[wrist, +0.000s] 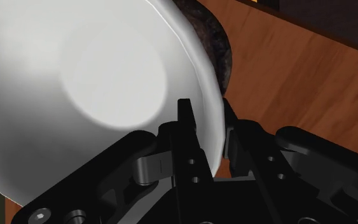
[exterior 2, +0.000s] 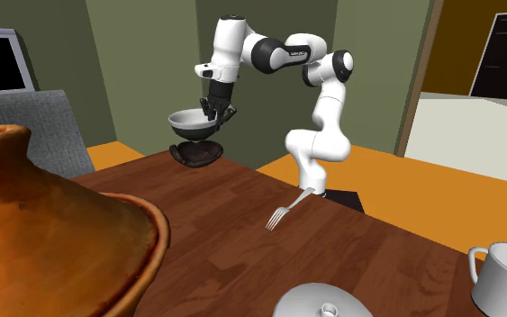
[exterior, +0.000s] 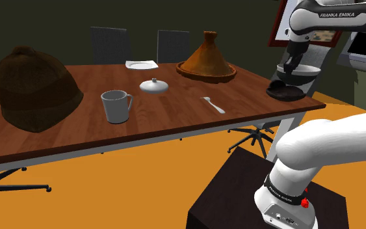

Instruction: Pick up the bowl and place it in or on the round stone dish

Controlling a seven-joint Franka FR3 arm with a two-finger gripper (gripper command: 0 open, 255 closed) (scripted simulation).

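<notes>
White arm [exterior 2: 321, 113], dark joints, black pincer [wrist: 206, 121]

The pale grey-white bowl [exterior: 303, 73] hangs upright, its rim clasped between the black fingers [wrist: 185, 114], directly over the round stone dish [exterior: 285, 93]. The dish is dark, shallow and mottled. It lies on the table [exterior: 175, 110] at the shoulder view's right end, near the edge.

FRANKA EMIKA in white capitals on the arm link's black panel, shoulder view's top right; same brand, small lettering, on the arm base [exterior: 284, 195]
</notes>
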